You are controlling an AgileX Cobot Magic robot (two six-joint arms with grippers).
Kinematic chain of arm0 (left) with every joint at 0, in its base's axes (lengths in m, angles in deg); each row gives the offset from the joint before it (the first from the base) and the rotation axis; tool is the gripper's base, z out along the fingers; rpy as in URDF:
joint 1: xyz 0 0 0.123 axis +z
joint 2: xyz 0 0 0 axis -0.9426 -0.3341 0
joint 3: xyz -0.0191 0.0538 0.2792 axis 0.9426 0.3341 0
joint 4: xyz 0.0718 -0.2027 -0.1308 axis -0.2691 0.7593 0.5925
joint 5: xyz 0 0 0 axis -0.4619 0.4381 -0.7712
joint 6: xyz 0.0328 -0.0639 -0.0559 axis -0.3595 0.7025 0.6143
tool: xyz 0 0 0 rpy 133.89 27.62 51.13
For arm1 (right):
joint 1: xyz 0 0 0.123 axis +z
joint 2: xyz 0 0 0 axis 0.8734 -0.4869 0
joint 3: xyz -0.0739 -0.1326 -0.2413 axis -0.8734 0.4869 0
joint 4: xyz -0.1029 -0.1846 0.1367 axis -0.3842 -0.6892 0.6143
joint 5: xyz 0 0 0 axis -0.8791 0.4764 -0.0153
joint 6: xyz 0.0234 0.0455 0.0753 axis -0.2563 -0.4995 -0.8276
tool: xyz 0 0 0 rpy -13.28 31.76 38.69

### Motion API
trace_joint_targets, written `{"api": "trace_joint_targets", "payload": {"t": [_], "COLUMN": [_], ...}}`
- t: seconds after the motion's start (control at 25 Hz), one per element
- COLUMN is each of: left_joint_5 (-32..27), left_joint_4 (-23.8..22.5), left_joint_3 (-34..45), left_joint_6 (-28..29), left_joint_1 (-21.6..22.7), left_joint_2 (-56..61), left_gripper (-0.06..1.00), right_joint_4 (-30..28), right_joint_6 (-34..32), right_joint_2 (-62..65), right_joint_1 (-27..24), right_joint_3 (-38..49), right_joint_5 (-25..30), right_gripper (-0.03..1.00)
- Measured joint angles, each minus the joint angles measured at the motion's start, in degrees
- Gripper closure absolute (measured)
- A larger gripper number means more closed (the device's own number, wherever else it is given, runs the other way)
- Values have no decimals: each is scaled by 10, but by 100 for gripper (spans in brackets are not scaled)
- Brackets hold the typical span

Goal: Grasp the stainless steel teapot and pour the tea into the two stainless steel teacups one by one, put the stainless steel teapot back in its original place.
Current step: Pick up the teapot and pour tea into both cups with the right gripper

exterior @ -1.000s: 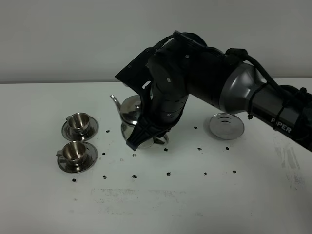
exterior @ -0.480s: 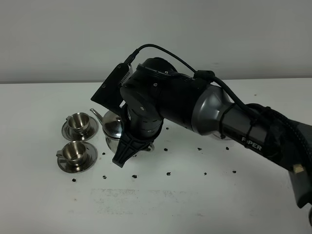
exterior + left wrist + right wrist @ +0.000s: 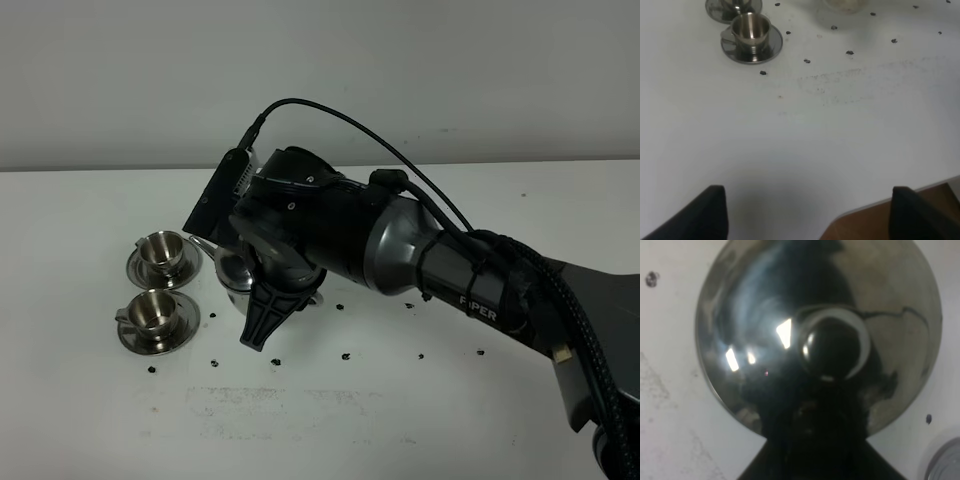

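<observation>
The stainless steel teapot (image 3: 230, 270) is mostly hidden behind my right arm, and its thin spout points left toward the two stainless steel teacups. The far teacup (image 3: 162, 250) and the near teacup (image 3: 152, 311) each stand on a saucer. My right gripper (image 3: 261, 322) is shut on the teapot. The right wrist view looks straight down on the teapot (image 3: 765, 340) and its lid knob (image 3: 832, 347), with the right gripper (image 3: 810, 440) dark against it. My left gripper (image 3: 815, 215) stands open, far from the near teacup (image 3: 751, 29). The original place is hidden behind the arm.
Small black dots (image 3: 345, 355) are scattered over the white table (image 3: 330, 420). The table's near edge (image 3: 890, 202) shows in the left wrist view, with brown floor beyond. A steel saucer rim (image 3: 946, 460) peeks in at a corner of the right wrist view.
My right arm has carried the teapot left, close to the two teacups. The arm now covers the steel disc that showed on the right a second ago.
</observation>
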Motion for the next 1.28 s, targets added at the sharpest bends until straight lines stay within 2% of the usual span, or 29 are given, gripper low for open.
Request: {"api": "trace_joint_targets", "payload": {"t": [0.52, 1.28], "left_joint_5": [0, 0], "left_joint_4": [0, 0], "left_joint_3": [0, 0], "left_joint_6": [0, -1], "left_joint_1": [0, 0], "left_joint_2": [0, 0], "left_gripper": [31, 31], "right_joint_4": [-45, -122], "right_joint_6": [6, 18], "right_joint_2": [-34, -41], "right_joint_1": [47, 59], "right_joint_3": [-1, -1], "right_joint_5": [16, -39], "right_gripper": [76, 76]}}
